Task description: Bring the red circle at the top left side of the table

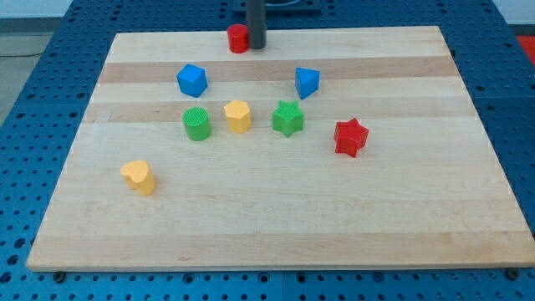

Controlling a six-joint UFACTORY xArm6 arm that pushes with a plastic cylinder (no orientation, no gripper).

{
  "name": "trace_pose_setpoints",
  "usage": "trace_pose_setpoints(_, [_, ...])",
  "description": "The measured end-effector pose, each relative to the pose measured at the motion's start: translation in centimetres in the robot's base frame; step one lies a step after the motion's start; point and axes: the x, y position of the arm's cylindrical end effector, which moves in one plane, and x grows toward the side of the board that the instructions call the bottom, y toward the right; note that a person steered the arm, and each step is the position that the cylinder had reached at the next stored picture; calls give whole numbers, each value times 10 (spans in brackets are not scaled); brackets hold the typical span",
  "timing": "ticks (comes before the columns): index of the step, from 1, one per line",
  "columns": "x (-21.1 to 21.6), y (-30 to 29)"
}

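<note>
Camera view: the rod's upper part is cut off by the view's top. My tip (255, 47), a plain rod end with no end effector to open or close, touches the right side of the red circle (238, 38), which sits just left of it at the surface (276, 226) top edge. Left of them the top edge lies bare; the blue block (191, 80) sits below-left.
</note>
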Motion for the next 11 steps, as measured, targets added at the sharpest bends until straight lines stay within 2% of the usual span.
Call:
trace_pose_setpoints(1, [0, -23])
trace_pose_setpoints(3, [-21, -6])
trace_pose_setpoints(5, [-21, -86])
trace_pose_setpoints(8, [17, -97])
trace_pose_setpoints(9, [4, -130])
trace_pose_setpoints(11, [-3, -153])
